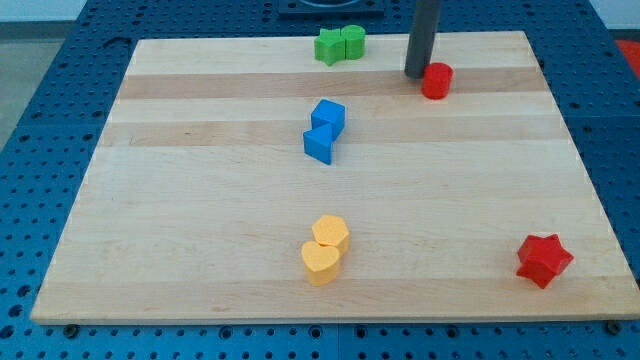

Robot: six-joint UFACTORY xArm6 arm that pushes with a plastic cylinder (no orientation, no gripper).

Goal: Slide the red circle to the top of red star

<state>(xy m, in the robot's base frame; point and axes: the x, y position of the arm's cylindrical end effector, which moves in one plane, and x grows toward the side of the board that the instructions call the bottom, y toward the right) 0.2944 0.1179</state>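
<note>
The red circle [437, 80] sits near the view's top right of the wooden board [200, 250]. The red star [543, 260] lies near the board's bottom right corner, far below the circle. My tip [416, 75] is at the end of the dark rod coming down from the view's top. It stands just to the left of the red circle, touching or almost touching its left side.
A green star [328, 46] and a green block [352, 41] touch at the board's top edge. A blue cube [328, 116] and a blue block [319, 144] sit together at centre. A yellow hexagon [331, 233] and a yellow heart [321, 263] sit below centre.
</note>
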